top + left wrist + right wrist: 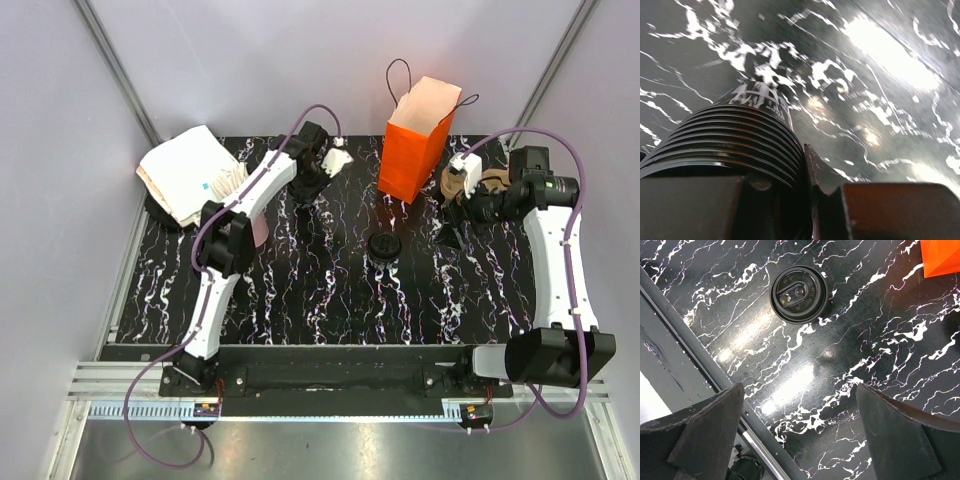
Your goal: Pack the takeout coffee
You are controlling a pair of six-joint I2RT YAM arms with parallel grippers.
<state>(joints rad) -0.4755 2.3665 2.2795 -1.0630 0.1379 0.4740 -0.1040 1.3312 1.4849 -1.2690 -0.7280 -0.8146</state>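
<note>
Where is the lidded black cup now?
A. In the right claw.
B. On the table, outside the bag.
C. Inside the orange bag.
B: the lidded cup stands on the marble table, apart from the orange bag, and the right claw is open and empty.

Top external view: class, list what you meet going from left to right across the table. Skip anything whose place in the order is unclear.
white paper stack → left end effector → lidded black cup → right end effector. The orange bag is left out, because it overlaps the cup and the right end effector.
</note>
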